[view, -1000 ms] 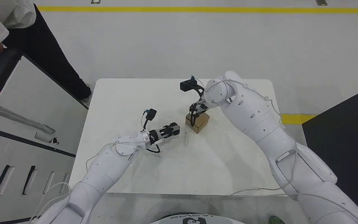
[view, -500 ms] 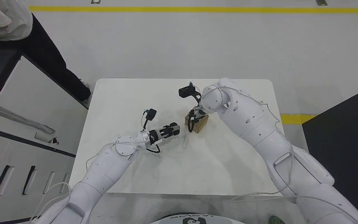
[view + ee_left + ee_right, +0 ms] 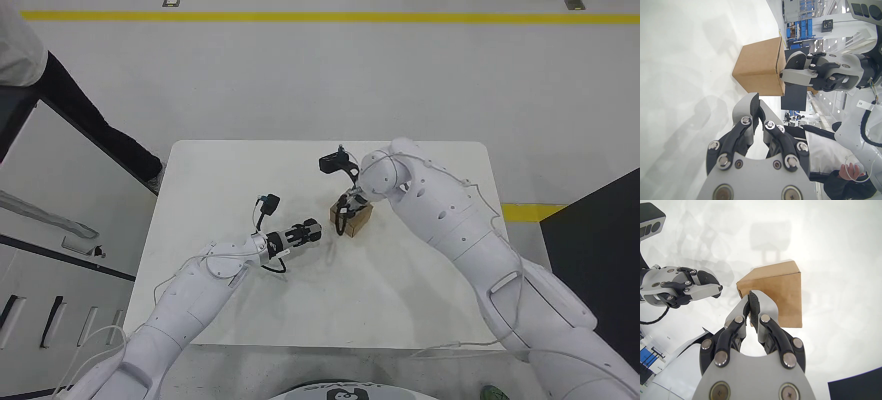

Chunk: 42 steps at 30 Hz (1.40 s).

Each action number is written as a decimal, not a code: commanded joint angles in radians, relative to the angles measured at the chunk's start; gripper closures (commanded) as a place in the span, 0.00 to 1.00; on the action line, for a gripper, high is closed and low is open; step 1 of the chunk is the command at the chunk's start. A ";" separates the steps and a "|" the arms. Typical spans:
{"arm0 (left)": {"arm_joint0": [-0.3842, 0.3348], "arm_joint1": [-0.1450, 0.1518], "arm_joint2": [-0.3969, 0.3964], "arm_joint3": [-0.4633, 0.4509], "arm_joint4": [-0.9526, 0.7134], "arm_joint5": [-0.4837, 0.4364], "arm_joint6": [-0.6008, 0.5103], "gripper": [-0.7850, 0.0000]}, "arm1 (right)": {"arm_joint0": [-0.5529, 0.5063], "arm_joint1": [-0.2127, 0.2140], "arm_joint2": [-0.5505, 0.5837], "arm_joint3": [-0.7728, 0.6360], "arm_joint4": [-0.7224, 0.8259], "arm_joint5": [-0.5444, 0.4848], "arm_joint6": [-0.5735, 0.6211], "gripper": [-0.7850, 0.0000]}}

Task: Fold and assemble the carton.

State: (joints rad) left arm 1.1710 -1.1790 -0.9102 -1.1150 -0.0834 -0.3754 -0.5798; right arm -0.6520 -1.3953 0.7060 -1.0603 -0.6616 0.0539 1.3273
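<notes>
Top view: we saw the brown carton [image 3: 355, 216] standing closed near the middle of the tabletop [image 3: 430, 290]. Our right hand [image 3: 342, 226], fingers pressed together, touched its upper edge. Our left hand [image 3: 316, 232], likewise pressed together, hung just beside it, not touching.

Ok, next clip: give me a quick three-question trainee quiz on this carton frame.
1. True or false: the left gripper touches the carton.
2. The fingers of the right gripper are: A wide open, B shut, C around a tape roll.
3. Fill in: the carton stands on the white ___.
Key: 1 false, they are apart; 2 B; 3 table.
</notes>
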 commanded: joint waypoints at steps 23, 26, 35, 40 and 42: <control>0.000 0.000 0.000 0.000 0.000 0.000 0.000 1.00 | 0.000 -0.010 -0.003 0.030 0.008 -0.008 0.005 1.00; 0.000 0.000 0.000 0.000 0.000 0.000 0.000 1.00 | 0.001 -0.013 -0.007 0.040 0.010 -0.009 0.001 1.00; 0.000 0.000 0.000 0.000 0.000 0.000 0.000 1.00 | 0.012 -0.021 -0.012 0.056 0.012 -0.013 -0.002 1.00; 0.000 0.000 0.000 0.000 0.000 0.000 0.000 1.00 | 0.011 -0.019 -0.006 0.043 0.008 -0.010 0.001 1.00; 0.000 0.000 0.000 0.000 0.000 0.000 0.000 1.00 | 0.008 -0.018 -0.003 0.039 0.007 -0.010 0.002 1.00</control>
State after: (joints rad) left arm 1.1710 -1.1790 -0.9102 -1.1150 -0.0834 -0.3754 -0.5798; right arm -0.6424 -1.4142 0.7018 -1.0197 -0.6539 0.0439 1.3287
